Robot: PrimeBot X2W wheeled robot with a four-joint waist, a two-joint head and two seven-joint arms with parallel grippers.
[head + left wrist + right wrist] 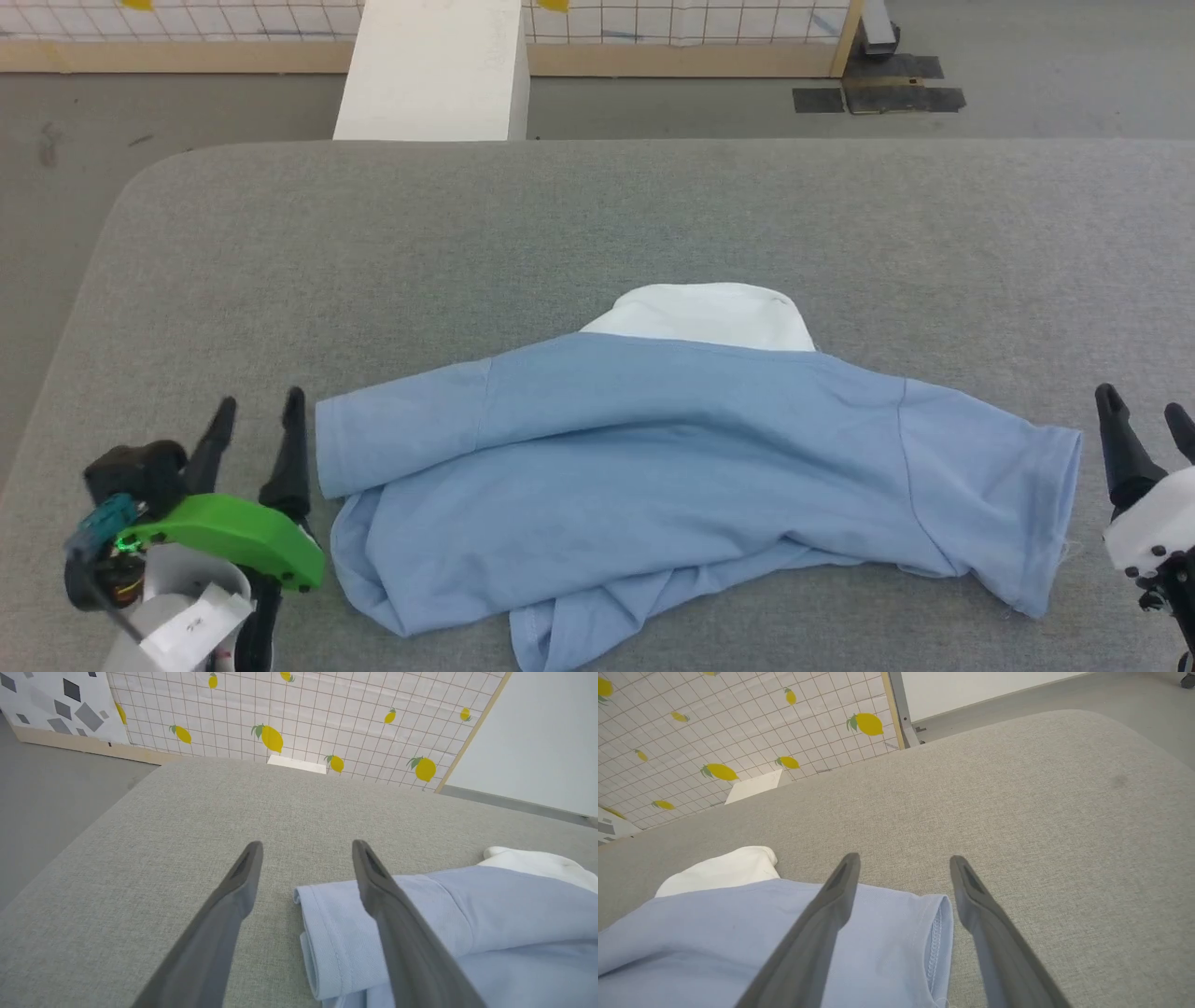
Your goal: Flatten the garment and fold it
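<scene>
Garment (691, 448) lies rumpled on the grey table (597, 215), sleeves spread. Left gripper (261, 399) and right gripper (1142, 401) flank it, open and empty — flattening looks in hand; the next move calls for pinching the bunched hem.

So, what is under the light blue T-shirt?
White fabric shows from beneath the T-shirt at its far edge, and grey table all around. Anything else below is covered by the blue cloth.

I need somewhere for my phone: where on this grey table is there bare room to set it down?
Free: the broad strip of table beyond the white neck panel, up to the far edge, and the far left corner. Crowded: the near edge, where the light blue T-shirt spans from left claw to right claw.
</scene>
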